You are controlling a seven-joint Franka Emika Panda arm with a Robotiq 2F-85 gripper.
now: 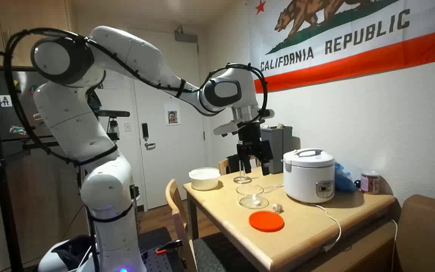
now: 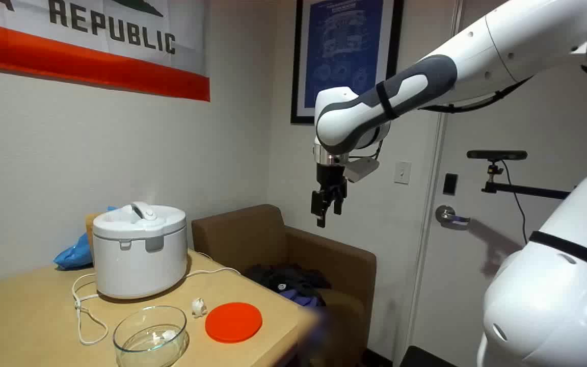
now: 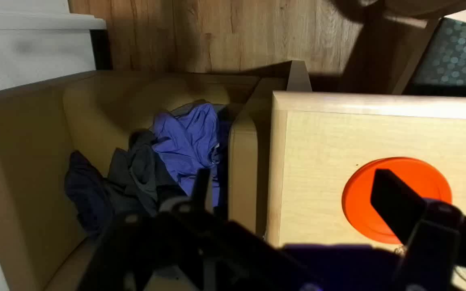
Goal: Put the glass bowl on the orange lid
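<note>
The clear glass bowl [image 1: 252, 203] stands upright on the table in both exterior views [image 2: 145, 351]. A small white piece shows in it or through its glass. The flat orange lid [image 1: 266, 221] lies near the table's edge beside the bowl [image 2: 233, 322], apart from it. My gripper [image 1: 257, 169] is open and empty, high above the surface in both exterior views [image 2: 329, 216]. In the wrist view the fingers are wide apart [image 3: 291, 178], and one finger covers part of the orange lid [image 3: 427, 178]. The glass bowl is almost wholly out of the wrist view.
A white rice cooker [image 1: 308, 181] with a cord stands behind the bowl and lid. A garlic-like white lump [image 1: 276, 207] lies close to both. A white bowl [image 1: 204, 179] and a metal stand [image 1: 242, 180] are farther along the table. An armchair [image 3: 243, 173] holds clothes [image 3: 188, 141].
</note>
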